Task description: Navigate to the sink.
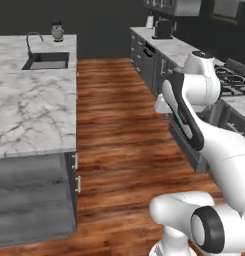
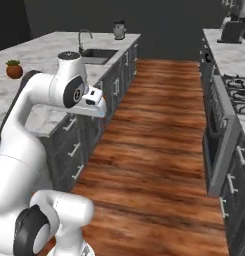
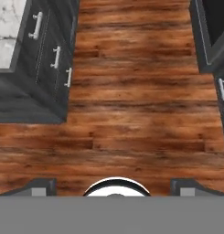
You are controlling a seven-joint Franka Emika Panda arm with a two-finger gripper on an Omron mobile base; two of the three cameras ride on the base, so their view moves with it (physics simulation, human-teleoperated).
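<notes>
Sink [image 1: 46, 61] far along island [image 1: 34, 110], floor [image 1: 119, 130] open

A marble tabletop [image 1: 34, 115] tops the island on the left, with a small kettle [image 1: 57, 31] at its far end and a potted plant [image 2: 14, 69] near the middle of its width. Wooden floor [image 1: 124, 130] runs down the aisle. On the right, a gas stovetop [image 2: 240, 95] and a toaster [image 1: 163, 29].
</notes>
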